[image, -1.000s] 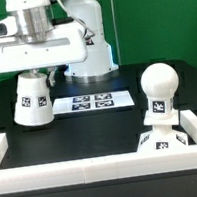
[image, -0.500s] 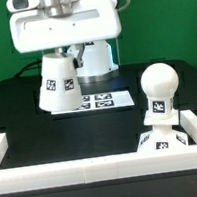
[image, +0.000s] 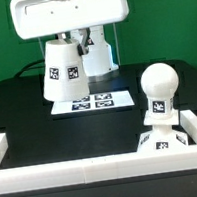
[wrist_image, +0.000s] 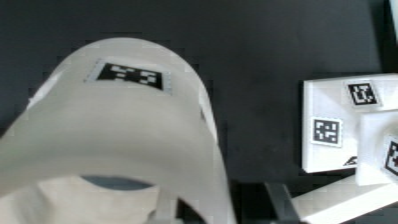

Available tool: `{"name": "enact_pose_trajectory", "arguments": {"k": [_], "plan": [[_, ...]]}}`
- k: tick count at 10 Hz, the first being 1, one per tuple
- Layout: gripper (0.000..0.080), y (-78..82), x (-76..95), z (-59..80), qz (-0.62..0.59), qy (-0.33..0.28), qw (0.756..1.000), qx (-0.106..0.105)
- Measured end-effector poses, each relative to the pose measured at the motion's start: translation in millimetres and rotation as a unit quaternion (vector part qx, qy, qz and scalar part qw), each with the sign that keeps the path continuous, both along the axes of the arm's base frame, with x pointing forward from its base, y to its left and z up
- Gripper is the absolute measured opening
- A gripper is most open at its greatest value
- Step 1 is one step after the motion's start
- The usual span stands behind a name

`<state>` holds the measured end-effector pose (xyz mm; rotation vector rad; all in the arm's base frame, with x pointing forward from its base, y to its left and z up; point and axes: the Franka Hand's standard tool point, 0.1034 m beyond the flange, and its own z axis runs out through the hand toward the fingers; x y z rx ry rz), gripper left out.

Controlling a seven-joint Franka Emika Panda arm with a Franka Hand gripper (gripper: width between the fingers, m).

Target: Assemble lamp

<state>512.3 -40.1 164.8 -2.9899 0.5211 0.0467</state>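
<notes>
My gripper (image: 65,40) is shut on the white tapered shade (image: 62,70) and holds it slightly tilted in the air, above the left end of the marker board (image: 95,104). The shade's tag faces the exterior camera. In the wrist view the shade (wrist_image: 125,120) fills much of the left half of the frame below my gripper (wrist_image: 169,205). The ball-shaped bulb (image: 159,88) stands on the square base (image: 160,140) at the exterior view's right, apart from the shade. White tagged surfaces (wrist_image: 347,125) show beside the shade in the wrist view; I cannot tell which part they belong to.
A white rail-like border (image: 86,170) runs along the front of the black table and up both sides. The base sits in its right corner. The robot's own white pedestal (image: 99,56) stands behind the marker board.
My gripper has carried the shade up off the table and toward the exterior view's right, from the left side to above the marker board. The bulb and base have not moved.
</notes>
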Motion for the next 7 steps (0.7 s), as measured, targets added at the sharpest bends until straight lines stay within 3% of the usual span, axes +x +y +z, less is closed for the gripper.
{"name": "enact_pose_trajectory", "arguments": {"k": [3,7], "plan": [[0.0045,0.6,0.2,-0.1,0.0,0.0,1.0,0.0],[0.0045,36.3,42.1,33.0,-0.004,-0.015,1.0,0.009]]}}
